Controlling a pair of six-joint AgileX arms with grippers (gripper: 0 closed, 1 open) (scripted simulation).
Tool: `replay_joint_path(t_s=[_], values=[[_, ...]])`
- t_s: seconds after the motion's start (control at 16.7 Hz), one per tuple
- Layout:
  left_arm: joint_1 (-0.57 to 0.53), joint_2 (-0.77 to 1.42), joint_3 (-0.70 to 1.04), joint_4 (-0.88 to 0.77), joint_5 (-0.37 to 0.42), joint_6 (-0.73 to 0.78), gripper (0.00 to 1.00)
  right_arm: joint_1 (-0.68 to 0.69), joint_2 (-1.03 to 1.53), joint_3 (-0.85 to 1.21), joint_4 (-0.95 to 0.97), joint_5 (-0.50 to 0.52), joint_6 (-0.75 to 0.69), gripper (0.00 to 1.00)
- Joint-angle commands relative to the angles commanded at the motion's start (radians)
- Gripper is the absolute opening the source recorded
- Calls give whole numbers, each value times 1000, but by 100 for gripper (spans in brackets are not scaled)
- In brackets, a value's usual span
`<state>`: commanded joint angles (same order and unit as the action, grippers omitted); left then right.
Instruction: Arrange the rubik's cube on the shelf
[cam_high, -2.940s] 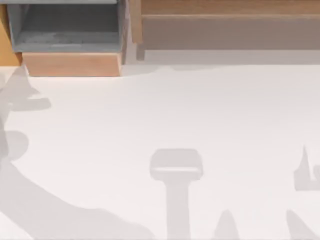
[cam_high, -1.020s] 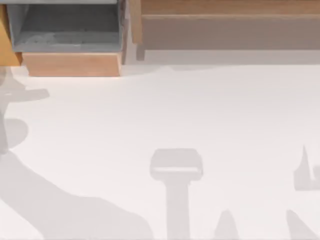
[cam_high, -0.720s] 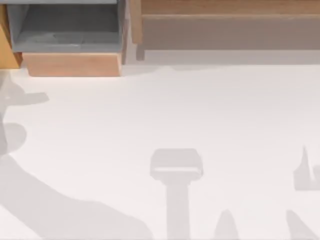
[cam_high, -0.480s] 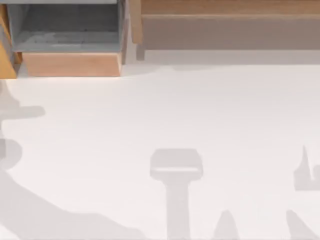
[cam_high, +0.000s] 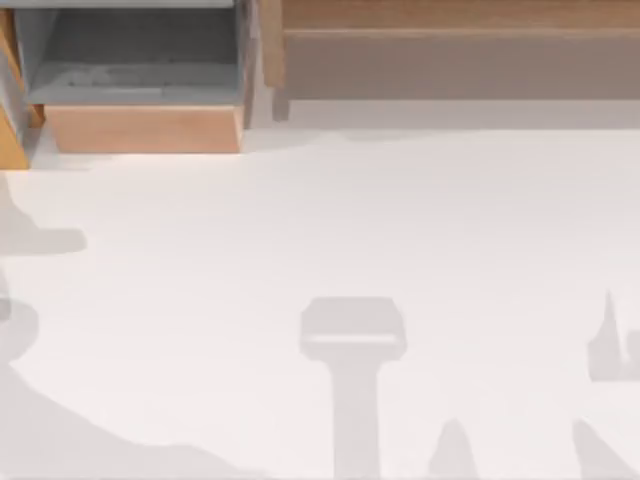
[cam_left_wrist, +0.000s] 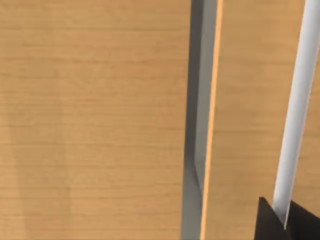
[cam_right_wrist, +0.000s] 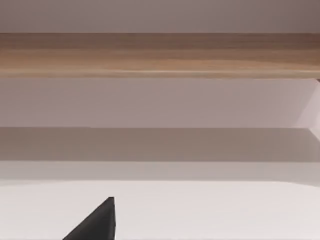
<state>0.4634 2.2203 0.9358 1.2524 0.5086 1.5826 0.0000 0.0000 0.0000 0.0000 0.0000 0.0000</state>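
Both grippers' jaw states impossible to tell; shelf (cam_high: 450, 60) cut off along table (cam_high: 330, 220) top edge.

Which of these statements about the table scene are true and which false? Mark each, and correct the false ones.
1. The shelf runs along the far edge on the table's right side. True.
2. A grey-lined box compartment sits left of the shelf. True.
3. The box compartment has a metal front. False: its front is wood.
4. The shelf's front face is bright blue. False: it is tan-grey.
5. The table is white. True.
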Motion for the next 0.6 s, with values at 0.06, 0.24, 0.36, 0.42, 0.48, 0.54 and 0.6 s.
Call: replay_joint_path(t_s=[0.06,0.24,0.36,0.42,0.48,0.54,0.6], values=[[7,-7,-14,8,5,1,0,0,0,0,0,0,0,100],[41,-47,-111,58,41,-1,0,0,0,0,0,0,0,100],[68,-79,-191,99,69,-1,0,0,0,0,0,0,0,100],[80,-92,-218,116,80,1,0,0,0,0,0,0,0,100],[88,-101,-235,128,88,3,0,0,0,0,0,0,0,100],[91,-104,-241,133,91,4,0,0,0,0,0,0,0,100],[91,-104,-241,133,91,4,0,0,0,0,0,0,0,100]])
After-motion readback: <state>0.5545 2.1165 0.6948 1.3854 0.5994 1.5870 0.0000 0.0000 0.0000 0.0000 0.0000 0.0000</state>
